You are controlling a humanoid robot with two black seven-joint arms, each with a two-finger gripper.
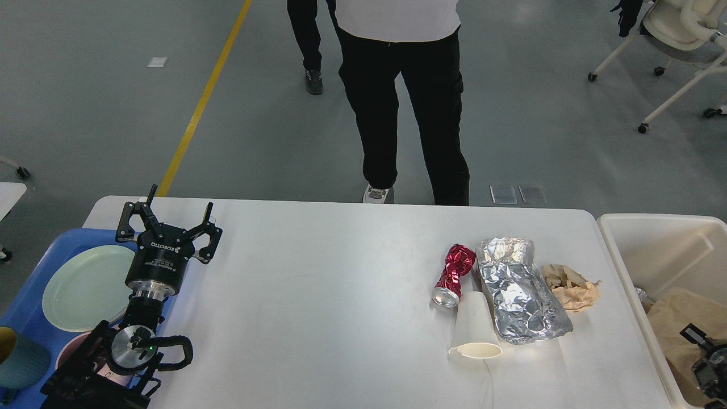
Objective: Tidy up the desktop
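Head view shows the worktop [318,318] filling the lower frame, with four scraps bunched at its right side: a crushed red can [453,274], a tipped paper cup [475,329], a foil packet [519,291] and a brown paper wad [572,288]. All look light and easily dented; the can seems stiffest and best pinched across its waist, the foil slippery. The left gripper [168,226] hovers by the blue tray [23,309], fingers apart. The right gripper [704,363] sits over the bin [653,250]; its fingers cannot be told.

Large white desktop [318,295], rounded corners
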